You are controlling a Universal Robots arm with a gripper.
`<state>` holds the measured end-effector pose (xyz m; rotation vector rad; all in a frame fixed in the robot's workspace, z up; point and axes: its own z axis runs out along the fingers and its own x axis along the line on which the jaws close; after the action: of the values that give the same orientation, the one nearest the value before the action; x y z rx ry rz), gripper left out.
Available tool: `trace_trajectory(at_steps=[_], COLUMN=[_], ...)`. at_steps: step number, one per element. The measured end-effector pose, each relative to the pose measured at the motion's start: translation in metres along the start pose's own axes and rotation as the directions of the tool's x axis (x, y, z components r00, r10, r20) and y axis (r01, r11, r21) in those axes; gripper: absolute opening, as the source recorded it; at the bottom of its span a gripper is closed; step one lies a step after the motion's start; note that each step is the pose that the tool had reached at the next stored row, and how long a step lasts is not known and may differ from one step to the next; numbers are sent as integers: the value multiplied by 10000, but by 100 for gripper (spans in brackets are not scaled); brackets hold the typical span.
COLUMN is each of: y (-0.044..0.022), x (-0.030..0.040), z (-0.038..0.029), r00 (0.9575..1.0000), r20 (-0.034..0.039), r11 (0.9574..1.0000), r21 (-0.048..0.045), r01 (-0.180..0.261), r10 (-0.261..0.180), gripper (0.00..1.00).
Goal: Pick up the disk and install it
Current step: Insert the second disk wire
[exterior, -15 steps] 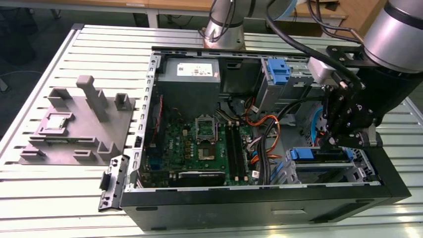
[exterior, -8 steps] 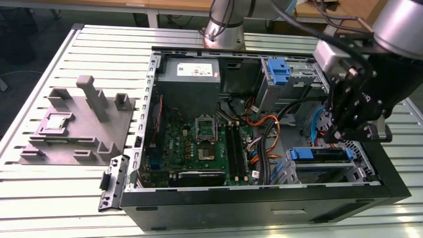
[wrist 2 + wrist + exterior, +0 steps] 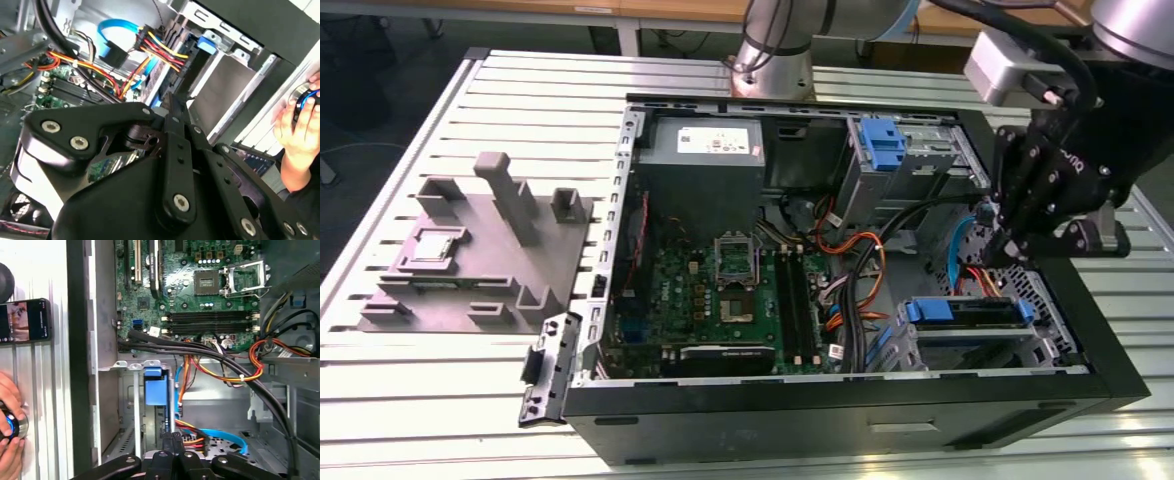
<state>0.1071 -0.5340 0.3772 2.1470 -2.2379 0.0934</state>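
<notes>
my end effector [image 3: 1014, 245] hangs over the open computer case [image 3: 1107, 360], on the exterior view's right, above the gap between the two drive bays. in both wrist views its fingers [image 3: 173, 107] are drawn together into one narrow black point, and i see nothing between them.

the disk [image 3: 967, 312] is not in my grasp. it sits in the lower drive bay, in the corner of the case nearest the exterior view's lower right, with its blue carrier frame facing up and level with the bay's metal walls. in the first wrist view the same blue frame [image 3: 154, 385] stands in its slot just ahead of my fingertips [image 3: 172, 440], close to them but apart. a light blue flat cable [image 3: 227, 434] loops beside them, and orange, red and yellow wires [image 3: 260, 347] run across to the motherboard [image 3: 720, 290].

a second blue bracket [image 3: 883, 145] sits in the upper bay, farther along the case.

the case rests on a slatted metal surface [image 3: 427, 390], with a grey moulded fixture [image 3: 480, 250] well apart on the exterior view's left. beside the case wall a person's hand [image 3: 7, 442] grips a round object, and a phone [image 3: 25, 320] lies on the slats near it.
</notes>
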Motion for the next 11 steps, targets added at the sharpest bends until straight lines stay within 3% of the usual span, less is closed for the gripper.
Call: trace_trajectory(at_steps=[7,11], y=[-48,-50], x=[-158,-186], z=[-12,-13], r00=[10000,10000], r20=[-29,-30], r11=[9999,9998], r21=[-150,-181], r01=[10,11], r10=[-11,-12], gripper=[10,10])
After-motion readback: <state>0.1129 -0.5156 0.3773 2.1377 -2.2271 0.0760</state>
